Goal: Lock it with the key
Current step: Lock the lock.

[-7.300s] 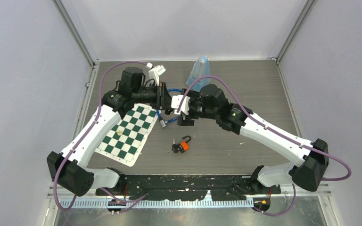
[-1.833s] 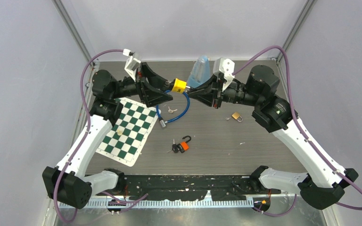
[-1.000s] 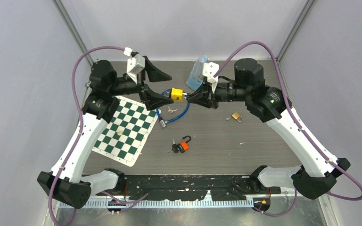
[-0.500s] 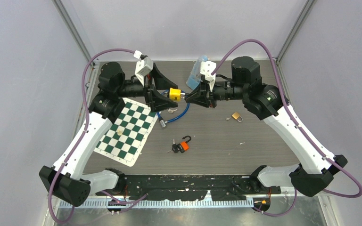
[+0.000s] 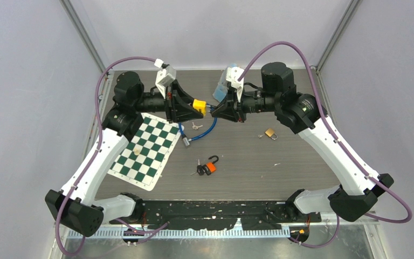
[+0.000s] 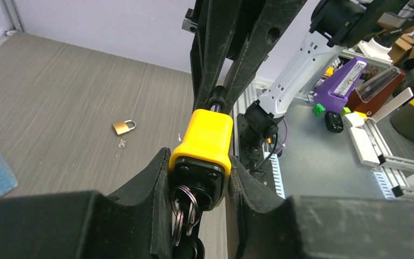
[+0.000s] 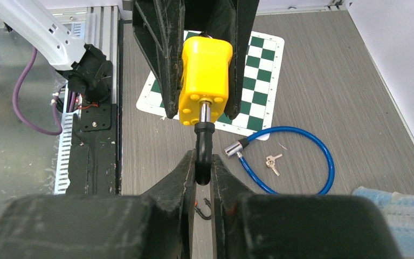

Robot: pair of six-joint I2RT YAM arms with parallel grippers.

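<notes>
Above the far middle of the table (image 5: 280, 162), the yellow padlock (image 5: 199, 106) is held in the air between both arms. The left gripper (image 6: 198, 164) pinches its body from both sides, and the right gripper (image 7: 202, 159) is clamped on its black shackle (image 7: 202, 141). Keys (image 6: 182, 211) dangle from the body's black end; any lettering there is too small to read.

Left arm (image 5: 94, 162), right arm (image 5: 334, 155): white shells, black joints, looping purple cables (image 5: 135, 58). Left end effector (image 5: 197, 107), right end effector (image 5: 214, 112): black, wedge-shaped.
</notes>
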